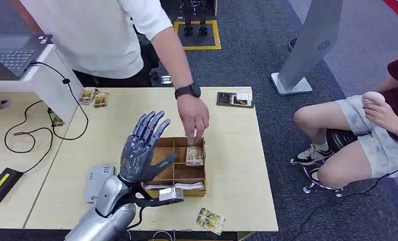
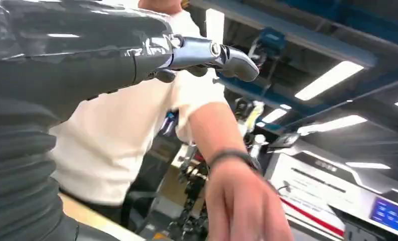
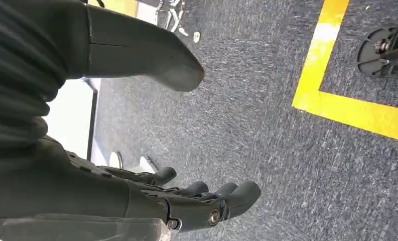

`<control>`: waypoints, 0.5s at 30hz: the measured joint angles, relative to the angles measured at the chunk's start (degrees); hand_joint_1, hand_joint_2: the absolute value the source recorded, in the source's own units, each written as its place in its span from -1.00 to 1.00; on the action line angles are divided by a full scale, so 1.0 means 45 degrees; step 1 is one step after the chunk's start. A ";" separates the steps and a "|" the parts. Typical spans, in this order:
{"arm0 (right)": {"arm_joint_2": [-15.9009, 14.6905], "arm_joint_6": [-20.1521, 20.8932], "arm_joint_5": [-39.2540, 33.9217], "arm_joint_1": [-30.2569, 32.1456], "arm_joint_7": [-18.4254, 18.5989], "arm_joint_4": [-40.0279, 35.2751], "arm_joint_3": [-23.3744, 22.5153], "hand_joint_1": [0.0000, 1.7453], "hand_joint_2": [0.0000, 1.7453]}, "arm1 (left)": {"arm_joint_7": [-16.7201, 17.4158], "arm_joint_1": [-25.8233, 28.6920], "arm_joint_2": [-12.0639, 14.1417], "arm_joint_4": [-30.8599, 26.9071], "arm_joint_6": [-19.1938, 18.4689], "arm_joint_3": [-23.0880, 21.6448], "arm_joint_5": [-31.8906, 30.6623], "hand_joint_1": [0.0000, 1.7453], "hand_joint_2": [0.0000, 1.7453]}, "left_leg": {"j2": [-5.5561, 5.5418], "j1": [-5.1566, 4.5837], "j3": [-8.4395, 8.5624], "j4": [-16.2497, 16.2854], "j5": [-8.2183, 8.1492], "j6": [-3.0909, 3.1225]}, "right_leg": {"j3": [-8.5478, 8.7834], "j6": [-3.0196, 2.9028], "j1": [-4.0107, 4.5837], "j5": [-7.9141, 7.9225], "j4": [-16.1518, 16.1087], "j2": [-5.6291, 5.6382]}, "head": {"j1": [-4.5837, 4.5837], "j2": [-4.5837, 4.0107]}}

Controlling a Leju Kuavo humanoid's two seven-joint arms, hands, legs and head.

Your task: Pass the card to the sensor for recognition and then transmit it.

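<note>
Left hand (image 1: 142, 150) raised, fingers spread, holding nothing, just left of brown wooden divided box (image 1: 177, 165). Person's hand (image 1: 193, 116) is placing card pack (image 1: 194, 155) in box; wait till it clears, then reach. Right hand (image 3: 151, 201) hangs over carpet, holding nothing, fingers loose.

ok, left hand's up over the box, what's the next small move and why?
Probably hold. The left hand hangs open above the box, holding nothing, while a person's hand reaches into the compartment with the card pack. Going down now risks a collision.
</note>
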 joint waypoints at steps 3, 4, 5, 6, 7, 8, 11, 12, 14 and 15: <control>-0.0005 0.0010 -0.0039 0.0011 -0.0107 0.0005 0.0000 -1.00 1.00 | -0.0456 0.0220 0.0371 -0.0112 -0.0073 0.0000 -0.0122 -1.00 1.00 | 0.0001 0.0000 0.0001 -0.0001 0.0000 0.0000 | -0.0003 0.0000 0.0001 -0.0001 0.0000 0.0001 | 0.0005 0.0000; -0.0010 0.0015 -0.0039 0.0013 -0.0117 0.0005 0.0000 -1.00 1.00 | -0.0558 0.0297 0.0500 -0.0136 -0.0097 0.0000 -0.0122 -1.00 1.00 | 0.0001 0.0001 0.0001 -0.0001 0.0000 0.0000 | -0.0003 0.0000 0.0001 -0.0001 0.0000 0.0001 | 0.0005 0.0000; -0.0015 0.0015 -0.0044 0.0014 -0.0131 0.0005 0.0000 -1.00 1.00 | -0.0666 0.0374 0.0613 -0.0151 -0.0107 0.0000 -0.0127 -1.00 1.00 | 0.0001 0.0001 0.0001 -0.0002 0.0000 0.0000 | -0.0003 0.0000 0.0001 -0.0001 0.0000 0.0001 | 0.0000 0.0000; -0.0024 0.0015 -0.0044 0.0018 -0.0151 0.0005 0.0000 -1.00 1.00 | -0.0730 0.0449 0.0745 -0.0165 -0.0107 0.0000 -0.0146 -1.00 1.00 | 0.0001 0.0001 0.0001 -0.0002 0.0000 0.0000 | -0.0002 0.0000 0.0001 -0.0001 0.0000 0.0001 | 0.0005 0.0000; -0.0034 0.0015 -0.0044 0.0022 -0.0165 0.0005 0.0000 -1.00 1.00 | -0.0797 0.0521 0.0890 -0.0175 -0.0102 0.0000 -0.0180 -1.00 1.00 | 0.0001 0.0000 0.0001 -0.0002 0.0000 0.0000 | -0.0002 0.0000 0.0001 -0.0001 0.0000 0.0001 | 0.0005 0.0000; -0.0039 0.0015 -0.0044 0.0029 -0.0165 0.0005 0.0000 -1.00 1.00 | -0.0875 0.0603 0.1021 -0.0190 -0.0088 0.0000 -0.0185 -1.00 1.00 | 0.0001 0.0000 0.0001 -0.0002 0.0000 0.0000 | -0.0002 0.0000 0.0000 -0.0001 0.0000 0.0001 | 0.0000 0.0000; -0.0049 0.0015 -0.0058 0.0054 -0.0180 0.0005 0.0000 -1.00 1.00 | -0.0875 0.0853 0.1274 -0.0199 0.0015 0.0000 -0.0199 -1.00 1.00 | 0.0001 0.0000 0.0000 -0.0002 0.0000 0.0000 | 0.0000 0.0000 0.0000 -0.0001 0.0000 -0.0001 | 0.0005 0.0000; -0.0049 0.0015 -0.0058 0.0062 -0.0185 0.0005 0.0000 -1.00 1.00 | -0.0890 0.0926 0.1327 -0.0214 0.0049 0.0000 -0.0175 -1.00 1.00 | 0.0001 0.0000 0.0000 -0.0002 0.0000 0.0000 | 0.0000 0.0000 0.0000 -0.0001 0.0000 0.0000 | 0.0005 0.0000; -0.0049 0.0010 -0.0068 0.0076 -0.0204 0.0005 0.0000 -1.00 1.00 | -0.0923 0.1072 0.1404 -0.0320 0.0122 0.0000 -0.0156 -1.00 1.00 | 0.0001 0.0000 0.0000 -0.0001 0.0000 0.0000 | 0.0000 0.0000 0.0000 -0.0001 0.0000 -0.0001 | 0.0000 0.0000; -0.0049 0.0005 -0.0068 0.0076 -0.0199 0.0005 0.0000 -1.00 1.00 | -0.1001 0.1113 0.1429 -0.0359 0.0131 0.0005 -0.0161 -1.00 1.00 | 0.0000 0.0000 0.0001 -0.0001 0.0000 0.0000 | 0.0001 0.0000 0.0000 -0.0001 0.0000 -0.0001 | 0.0010 0.0000</control>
